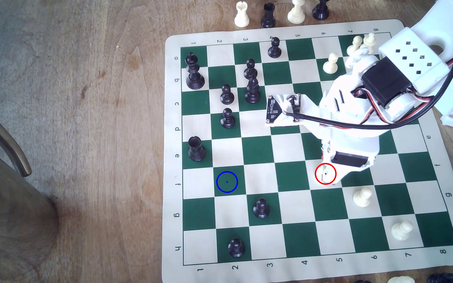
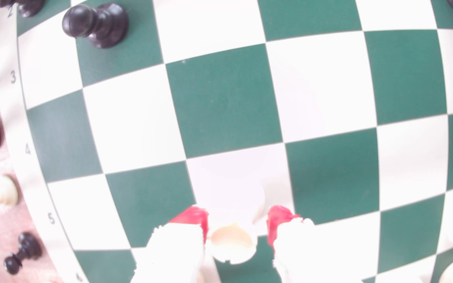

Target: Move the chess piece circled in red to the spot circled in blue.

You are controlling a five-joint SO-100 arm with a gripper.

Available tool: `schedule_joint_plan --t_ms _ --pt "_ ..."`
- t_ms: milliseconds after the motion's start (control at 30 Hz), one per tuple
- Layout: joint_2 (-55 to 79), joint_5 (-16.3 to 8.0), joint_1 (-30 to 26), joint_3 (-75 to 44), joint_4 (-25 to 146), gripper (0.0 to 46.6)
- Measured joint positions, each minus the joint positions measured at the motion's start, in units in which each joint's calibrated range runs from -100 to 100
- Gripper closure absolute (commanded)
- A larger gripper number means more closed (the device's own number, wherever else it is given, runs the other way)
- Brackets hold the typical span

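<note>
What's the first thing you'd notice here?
The big white robot arm reaching over the green-and-white chessboard from the exterior view's right. Its red-tipped fingers sit either side of a cream rook, with gaps showing. A blue ring marks a green square further left.

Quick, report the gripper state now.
Gripper: open, red-tipped fingers either side of the white rook, gaps visible, not yet clamped.

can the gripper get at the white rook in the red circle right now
Probably yes. In the wrist view the gripper already straddles the white rook, one red-tipped finger on each side with small gaps, and no other piece crowds that square.
</note>
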Motion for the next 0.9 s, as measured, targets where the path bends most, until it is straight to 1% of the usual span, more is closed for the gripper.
schedule_joint_plan --t_ms 200,267,500,633,767,800,900 --pt "0.0 0.0 0.0 0.0 0.0 42.0" --pt "0.0 0.0 0.2 0.0 0.0 43.2" --pt "0.0 0.0 0.4 0.0 -1.1 45.4" --pt "-2.7 0.6 1.5 -0.7 0.8 46.4" --pt "-6.7 1.7 3.0 -4.6 6.0 46.4" --pt "-7.1 2.1 3.8 -8.4 8.8 46.4" --pt "-6.2 3.0 4.6 -14.1 12.9 46.4"
